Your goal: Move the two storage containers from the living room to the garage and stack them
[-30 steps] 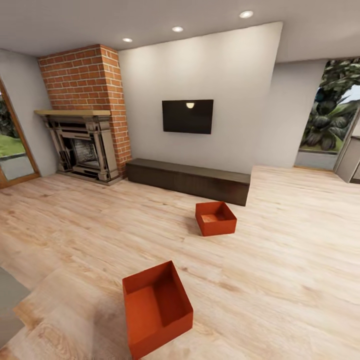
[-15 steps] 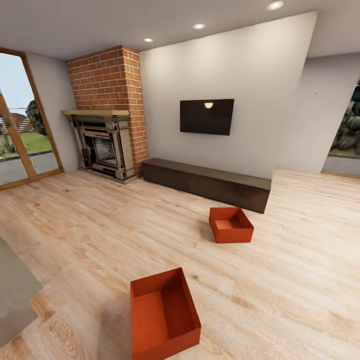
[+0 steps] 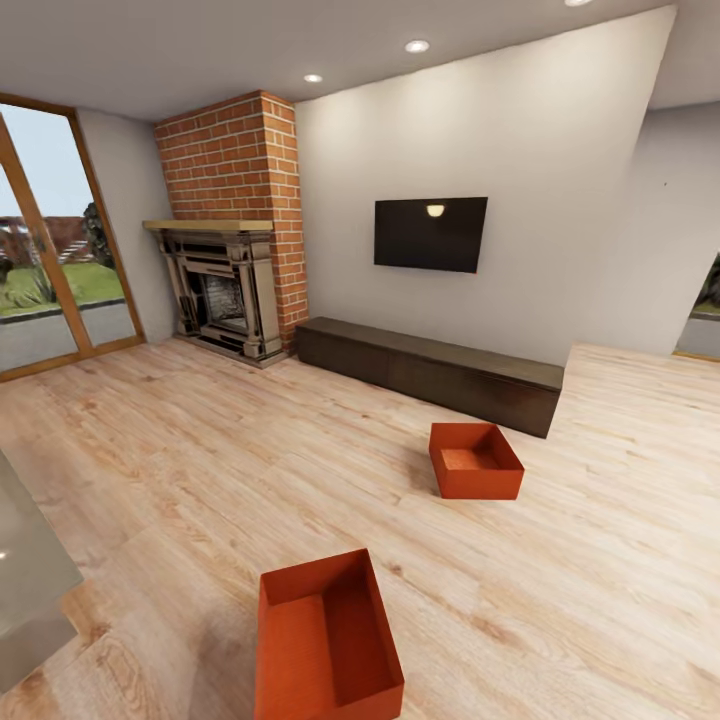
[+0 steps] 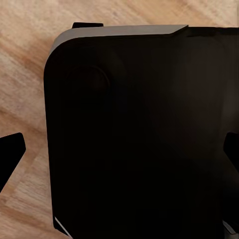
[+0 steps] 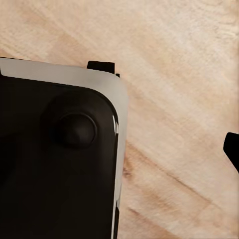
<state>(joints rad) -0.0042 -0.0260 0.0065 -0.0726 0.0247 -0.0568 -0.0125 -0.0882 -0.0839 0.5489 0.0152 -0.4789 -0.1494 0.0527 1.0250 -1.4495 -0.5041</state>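
Head view faces the living room wall; both wrist views look closely down onto wood floor [image 5: 179, 74].

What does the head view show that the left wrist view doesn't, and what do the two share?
Head view: both orange-red storage containers, the near one and the far one, plus the brick fireplace, wall TV and long low cabinet. Left wrist view: a large black rounded-corner body seen from above, and a dark fingertip of the left end effector. Shared: the light wood plank floor.

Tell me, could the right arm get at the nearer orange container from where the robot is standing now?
Probably not yet. The nearer container sits open on the wood floor with nothing around it, but the right gripper hangs over bare planks beside the robot's base; a short drive forward seems needed.
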